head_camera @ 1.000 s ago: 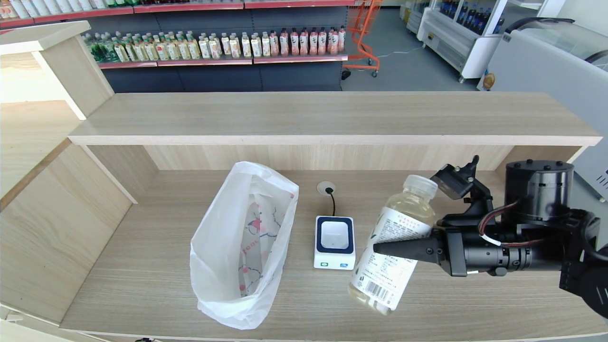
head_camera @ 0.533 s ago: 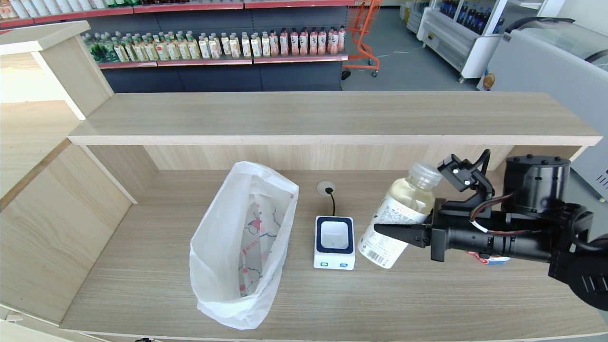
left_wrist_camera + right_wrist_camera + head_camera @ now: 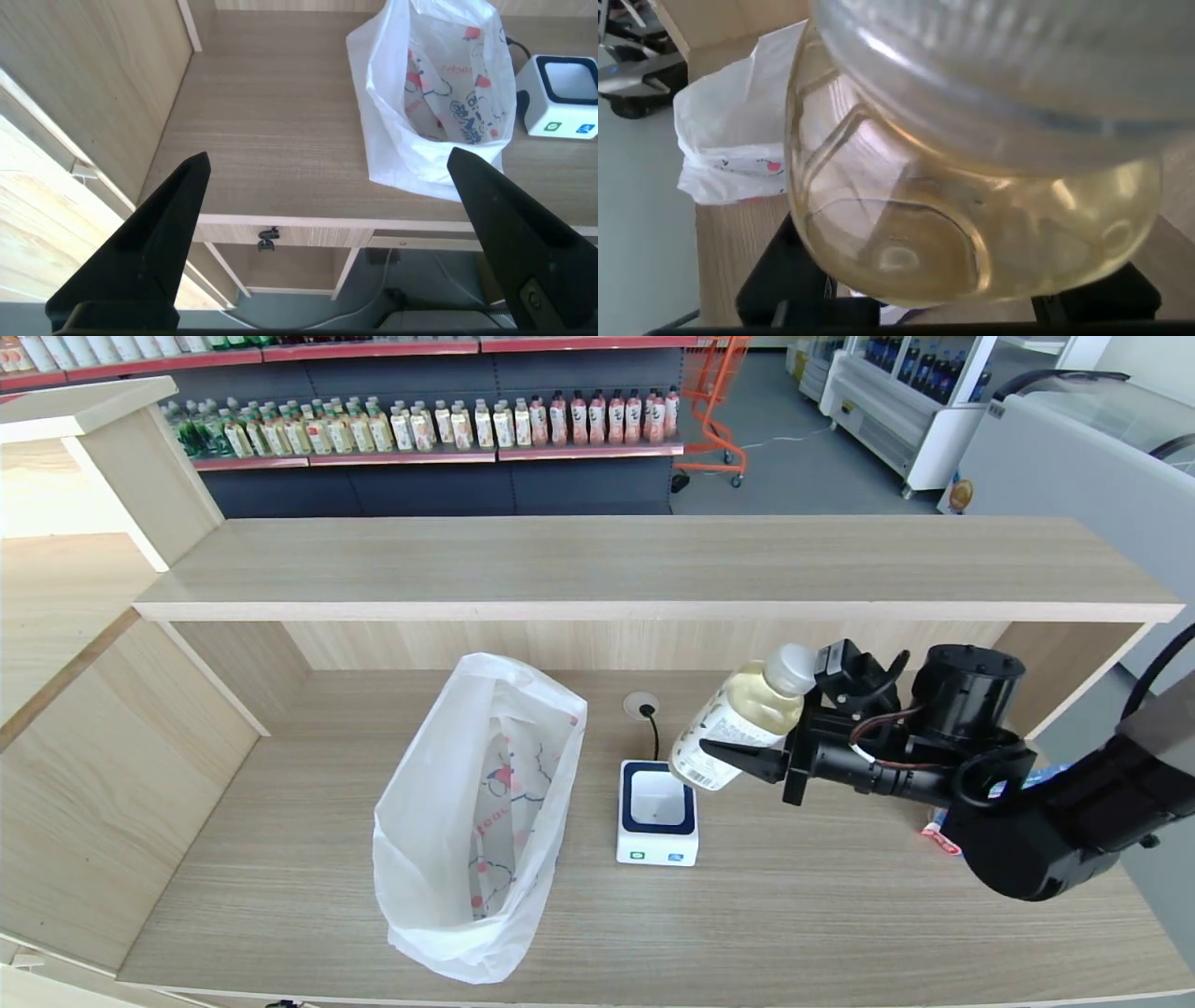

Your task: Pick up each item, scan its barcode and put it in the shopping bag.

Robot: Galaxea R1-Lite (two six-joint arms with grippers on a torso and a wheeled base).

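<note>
Our left tool (image 3: 329, 161) hangs open with nothing in it, by the near edge of the tabletop (image 3: 840, 915). Next comes the shopping bag (image 3: 439, 821), close to the near edge and left of the middle. It is thin, white, floppy plastic, and its mouth gapes upward.

Just to the right of the bag sits the scanner (image 3: 657, 812). It is a small white box with a dark blue frame around a flat window on top.

Our right tool (image 3: 724, 737) is closed around the bottle (image 3: 747, 705) and holds it in the air, just above the far right corner of the scanner. The bottle is clear, smooth plastic with pale yellow drink inside, a white paper label and a round pale cap. It leans, with the cap up toward the far right and the bottom down toward the scanner window. We think the label's barcode must face that window next, and then the bottle must go left to the bag.

Near the right edge, a small red and blue pack (image 3: 938, 840) peeks out behind our right arm.
</note>
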